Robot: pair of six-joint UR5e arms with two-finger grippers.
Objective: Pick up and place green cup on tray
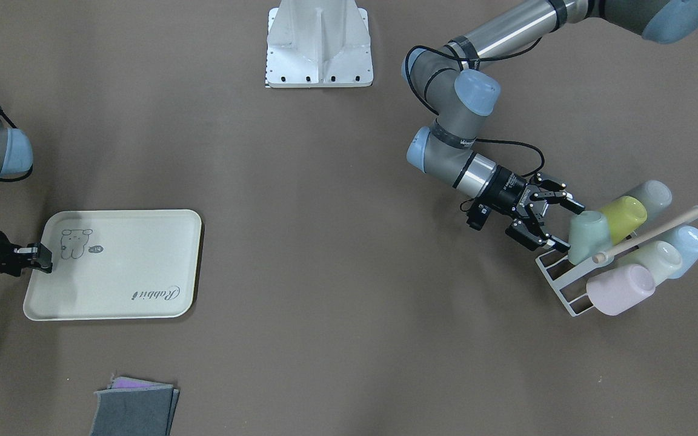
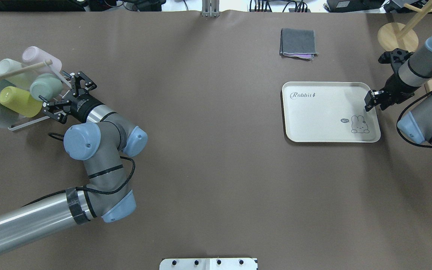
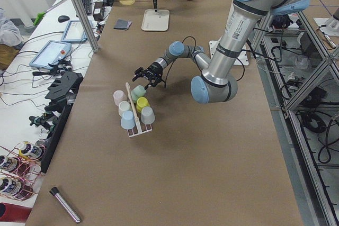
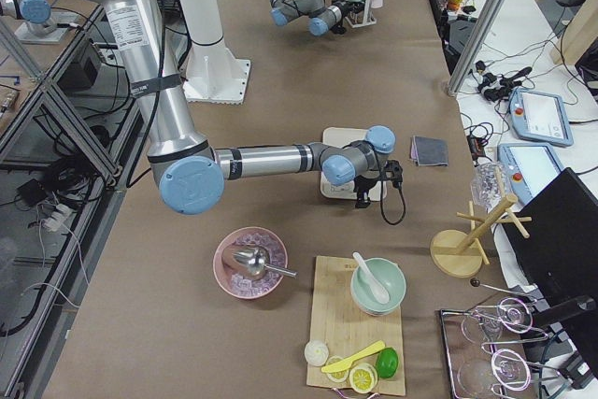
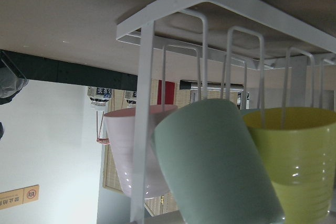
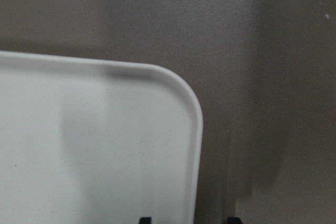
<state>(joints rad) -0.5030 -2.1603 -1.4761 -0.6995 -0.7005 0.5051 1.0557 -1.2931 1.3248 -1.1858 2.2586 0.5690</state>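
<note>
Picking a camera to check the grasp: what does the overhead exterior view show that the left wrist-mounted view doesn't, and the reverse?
Only overhead: the open left claw beside the cups, the rectangular cream tray, the folded grey cloth. Only wrist: upright loops of the white wire rack. Both: the pale mint-green plastic cup, the bright yellow-green plastic cup, the pink cup.
</note>
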